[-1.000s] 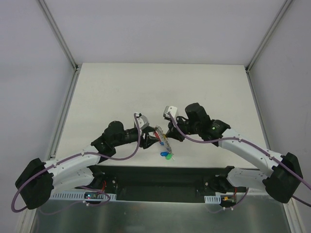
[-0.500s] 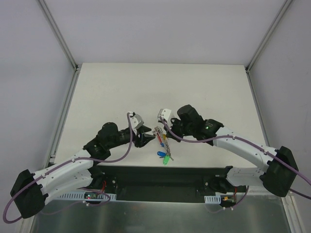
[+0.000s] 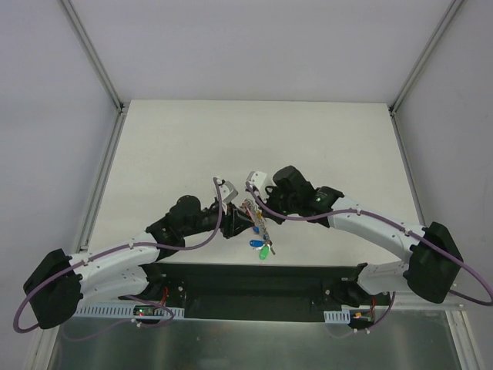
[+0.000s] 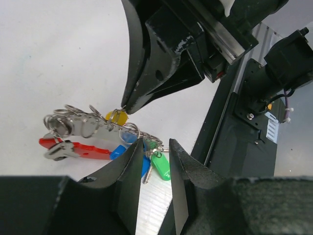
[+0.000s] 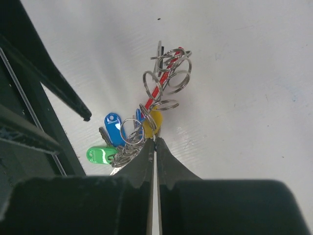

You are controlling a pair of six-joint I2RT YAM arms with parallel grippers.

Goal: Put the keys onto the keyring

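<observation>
- Where the two arms meet by the near edge of the white table (image 3: 231, 139), the keys (image 3: 263, 250) and the keyring (image 3: 250, 210) are gathered in one bunch between the two grippers.
- The left gripper (image 4: 155, 149) points at the bunch from the left. Its fingers stand a narrow gap apart and hold nothing.
- Through that gap, in the left wrist view, show the green-capped key (image 4: 160, 166) and a blue-capped key (image 4: 145, 164).
- The right gripper (image 5: 155, 143) is closed tight, finger against finger. Its tips sit at the tangle of wire rings (image 5: 166, 73), just beside the yellow-capped key (image 5: 152, 121).
- Whether a ring is pinched between those tips I cannot tell.
- The keyring's red loop band (image 4: 85, 151) lies at the end of the bunch opposite the green-capped key, with a grey metal piece (image 4: 55, 152) touching it.
- Seen from the right wrist, the nearest left finger (image 5: 73, 103) stands apart from the keys and touches none.
</observation>
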